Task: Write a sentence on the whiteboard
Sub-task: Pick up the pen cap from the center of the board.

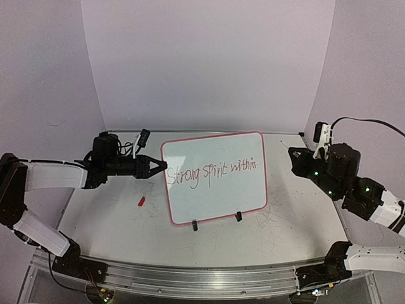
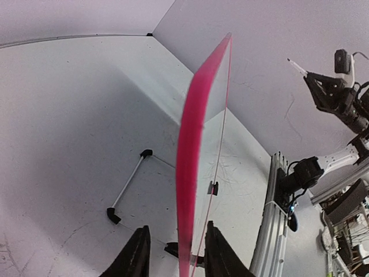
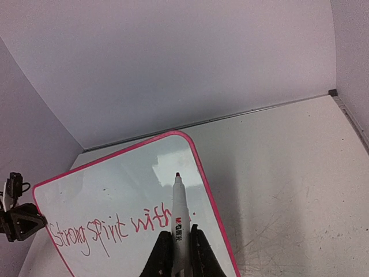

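The whiteboard (image 1: pixel 215 202) stands upright on two black clip feet mid-table, red-pink rim all round. The sentence (image 1: pixel 212 172) in thin red marker reads "Strong spirit within." across its middle. My left gripper (image 1: pixel 159 166) is at the board's left edge. In the left wrist view its jaws (image 2: pixel 177 236) straddle the pink rim (image 2: pixel 199 115), slightly apart, with a gap on one side. My right gripper (image 1: pixel 296 155) is off the board's right edge and shut on a white marker (image 3: pixel 180 202), tip bare and held off the board. The sentence (image 3: pixel 109 228) also shows there.
A small red marker cap (image 1: pixel 142 202) lies on the table left of the board. A white rod with black ends (image 2: pixel 127 190) lies behind the board. Walls close in at the back and sides. A metal rail (image 1: pixel 202 282) runs along the near edge.
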You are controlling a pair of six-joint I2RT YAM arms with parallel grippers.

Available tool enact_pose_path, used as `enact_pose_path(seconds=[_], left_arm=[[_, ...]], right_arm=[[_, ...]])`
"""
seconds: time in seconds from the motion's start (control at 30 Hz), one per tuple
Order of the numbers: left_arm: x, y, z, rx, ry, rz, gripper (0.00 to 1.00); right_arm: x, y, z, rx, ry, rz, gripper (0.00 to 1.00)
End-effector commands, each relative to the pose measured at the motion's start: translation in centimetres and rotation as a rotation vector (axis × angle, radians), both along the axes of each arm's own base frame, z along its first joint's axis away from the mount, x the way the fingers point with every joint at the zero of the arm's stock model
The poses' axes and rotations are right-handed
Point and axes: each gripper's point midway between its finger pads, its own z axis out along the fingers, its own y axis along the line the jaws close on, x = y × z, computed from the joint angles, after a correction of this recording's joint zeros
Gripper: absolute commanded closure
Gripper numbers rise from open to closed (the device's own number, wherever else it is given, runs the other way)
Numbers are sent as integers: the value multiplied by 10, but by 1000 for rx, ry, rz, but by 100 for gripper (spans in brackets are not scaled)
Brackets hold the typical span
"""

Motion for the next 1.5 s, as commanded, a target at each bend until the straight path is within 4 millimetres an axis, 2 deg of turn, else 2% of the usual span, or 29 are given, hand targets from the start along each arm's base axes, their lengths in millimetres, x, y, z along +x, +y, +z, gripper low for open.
enact_pose_path(seconds=[0.0, 0.13, 0.23, 0.27, 0.37, 0.5, 0.6, 0.7, 0.8, 0.97, 1.17, 1.23, 1.4, 1.47], left_arm=[[6, 8, 65, -9, -140, 71, 57], [2, 36, 93, 60, -160, 208, 31], [-7, 66, 87, 111, -70, 354, 24], [-9, 76, 80, 132, -24, 408, 23], [-15, 111, 40, 215, 176, 601, 22], [-26, 133, -13, 342, 378, 713, 23], [-22, 133, -48, 457, 440, 701, 25], [-14, 129, -80, 574, 477, 668, 32], [-4, 122, -101, 651, 485, 628, 36], [1, 114, -140, 762, 524, 582, 44], [4, 95, -165, 812, 522, 530, 51], [4, 97, -174, 858, 511, 540, 55], [0, 104, -183, 910, 502, 564, 72], [-1, 112, -183, 924, 492, 601, 83]], right_arm=[[1, -6, -21, -114, 44, -12, 100], [4, 3, -13, -153, 19, 29, 100], [5, 14, -13, -193, 8, 90, 100], [4, 17, -12, -199, 0, 109, 100], [2, 22, -7, -209, -31, 146, 100], [0, 24, 3, -214, -76, 167, 100], [0, 27, 11, -218, -100, 181, 100], [0, 30, 15, -217, -112, 199, 100], [-1, 33, 13, -215, -114, 216, 100], [-4, 32, 5, -207, -104, 218, 100], [-4, 34, 2, -197, -96, 228, 100], [-3, 35, 3, -196, -98, 228, 100], [-3, 37, 4, -192, -99, 234, 100], [-3, 37, 3, -191, -97, 235, 100]])
